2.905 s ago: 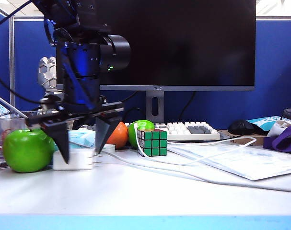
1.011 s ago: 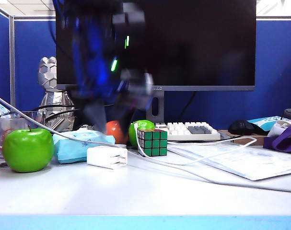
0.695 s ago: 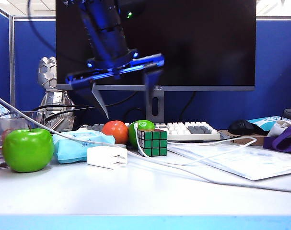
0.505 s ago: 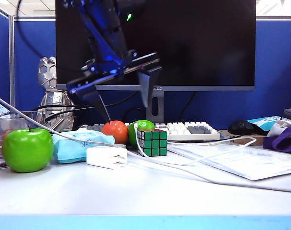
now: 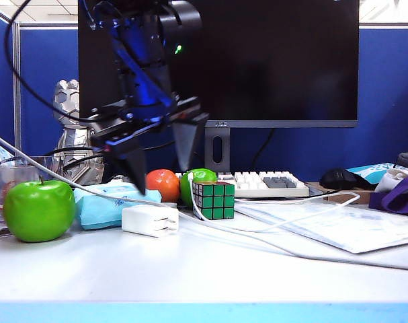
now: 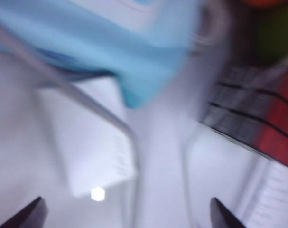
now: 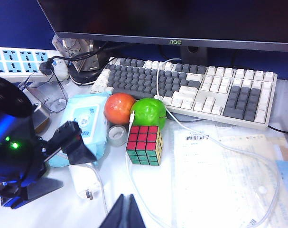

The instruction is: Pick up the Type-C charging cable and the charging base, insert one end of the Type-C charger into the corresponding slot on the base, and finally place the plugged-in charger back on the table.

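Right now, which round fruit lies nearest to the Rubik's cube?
The smaller green fruit behind the Rubik's cube, beside the orange one; the big green apple sits far left.

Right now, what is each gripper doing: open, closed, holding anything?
Left gripper: open, empty, hovering above the charging base.
Right gripper: closed, holding nothing visible, off to the side of the Rubik's cube.

The table (image 5: 190, 276) bears the charging base (image 5: 150, 221), a Rubik's cube (image 5: 214, 200), green apple (image 5: 39, 210) and keyboard (image 5: 271, 183).
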